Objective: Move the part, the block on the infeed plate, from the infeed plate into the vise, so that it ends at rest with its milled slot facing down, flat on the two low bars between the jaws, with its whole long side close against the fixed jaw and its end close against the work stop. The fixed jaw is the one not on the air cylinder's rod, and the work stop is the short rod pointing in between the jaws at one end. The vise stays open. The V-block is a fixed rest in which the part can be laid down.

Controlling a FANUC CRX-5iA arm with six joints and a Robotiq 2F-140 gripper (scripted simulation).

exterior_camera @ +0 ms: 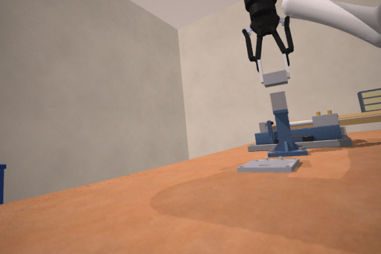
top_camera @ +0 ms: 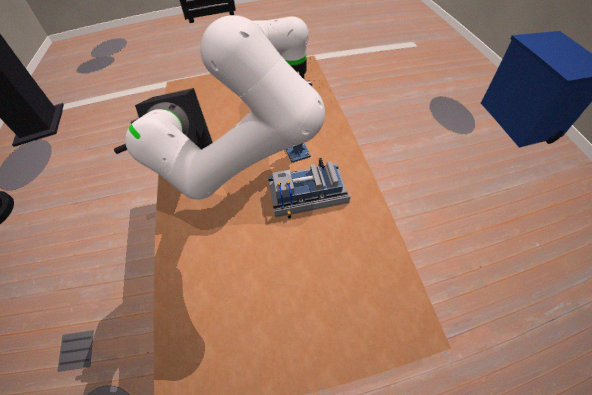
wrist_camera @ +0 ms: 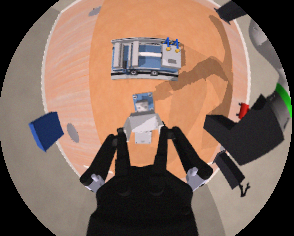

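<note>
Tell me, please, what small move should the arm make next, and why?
Probably a short, straight rise away from the V-block. The gripper is shut on the part, which hangs level in the air just above the V-block, apart from it, with the vise farther behind.

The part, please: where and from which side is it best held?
As now: the pincer comes from above, with its pads on the two long sides of the part, leaving the ends free. It hangs level above the V-block.
</note>
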